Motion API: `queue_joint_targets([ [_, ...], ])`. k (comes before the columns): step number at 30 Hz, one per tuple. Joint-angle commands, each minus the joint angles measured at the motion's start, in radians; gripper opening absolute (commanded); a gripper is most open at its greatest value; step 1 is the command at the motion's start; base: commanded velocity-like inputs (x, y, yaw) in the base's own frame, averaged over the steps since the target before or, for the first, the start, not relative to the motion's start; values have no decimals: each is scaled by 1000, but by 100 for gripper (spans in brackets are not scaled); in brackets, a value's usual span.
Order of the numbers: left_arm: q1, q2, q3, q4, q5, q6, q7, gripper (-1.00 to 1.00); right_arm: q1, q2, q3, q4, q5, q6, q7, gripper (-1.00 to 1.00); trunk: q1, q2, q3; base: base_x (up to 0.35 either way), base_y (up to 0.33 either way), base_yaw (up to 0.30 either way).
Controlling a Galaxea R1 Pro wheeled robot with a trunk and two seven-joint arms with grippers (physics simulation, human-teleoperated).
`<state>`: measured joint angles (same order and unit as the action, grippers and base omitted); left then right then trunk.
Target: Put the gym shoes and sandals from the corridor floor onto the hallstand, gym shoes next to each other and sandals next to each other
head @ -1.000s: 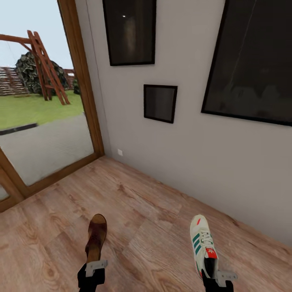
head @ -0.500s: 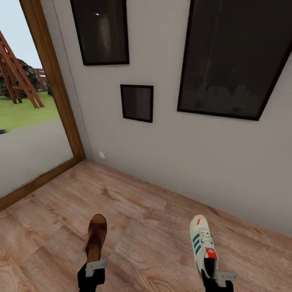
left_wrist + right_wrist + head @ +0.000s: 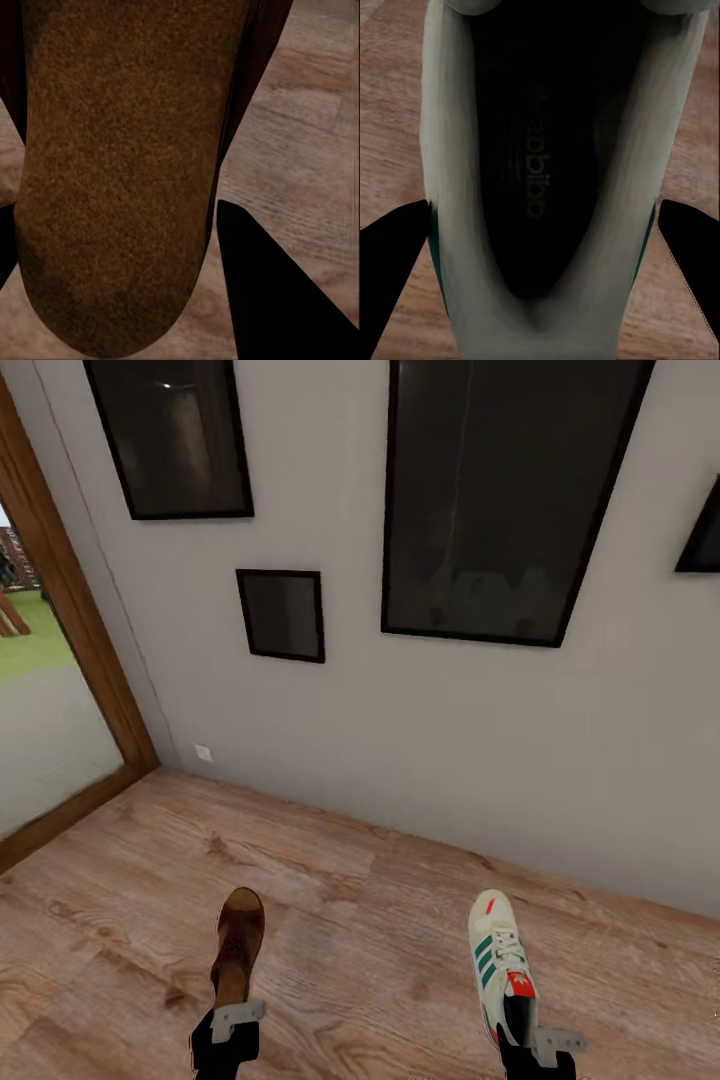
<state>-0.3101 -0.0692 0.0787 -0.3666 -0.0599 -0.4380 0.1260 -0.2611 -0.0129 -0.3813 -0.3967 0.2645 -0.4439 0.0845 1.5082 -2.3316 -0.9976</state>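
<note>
A sandal [image 3: 238, 942] hangs heel-first in the closed left gripper [image 3: 232, 1020], a gym shoe [image 3: 503, 963] likewise in the closed right gripper [image 3: 540, 1045], both carried above the wooden floor [image 3: 380, 920]. Either shoe, pinched only at the heel, could slip or swing loose on a sharp turn. Ahead stands a grey wall [image 3: 450, 740] with dark frames [image 3: 490, 500]; a glass door [image 3: 40, 690] lies left. No shoe rack in sight.

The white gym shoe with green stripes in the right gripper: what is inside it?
Inside the white gym shoe with green stripes, the right wrist view shows a dark insole with faint lettering. The toe end is hidden under the tongue.
</note>
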Motion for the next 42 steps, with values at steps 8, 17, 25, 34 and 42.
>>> queue_joint_targets([
  [8,0,-1,7,0,-10,-2,1,-100,-1,1,-8,1,4,-4,8,-100,0,0,-1,0,0,-300],
  [17,0,-1,7,0,-10,-2,1,-100,-1,1,-8,1,4,-4,8,-100,0,0,-1,0,0,-300],
  [25,0,-1,6,0,-12,-2,1,-100,-1,1,-8,1,4,-4,8,-100,0,0,-1,0,0,-300],
  [34,0,-1,4,1,-15,-2,0,-100,-1,1,-8,1,4,-4,8,-100,0,0,-1,0,0,-300],
  [42,-1,-2,4,2,-17,-2,0,-100,-1,1,-8,1,4,-4,8,-100,0,0,-1,0,0,-300],
])
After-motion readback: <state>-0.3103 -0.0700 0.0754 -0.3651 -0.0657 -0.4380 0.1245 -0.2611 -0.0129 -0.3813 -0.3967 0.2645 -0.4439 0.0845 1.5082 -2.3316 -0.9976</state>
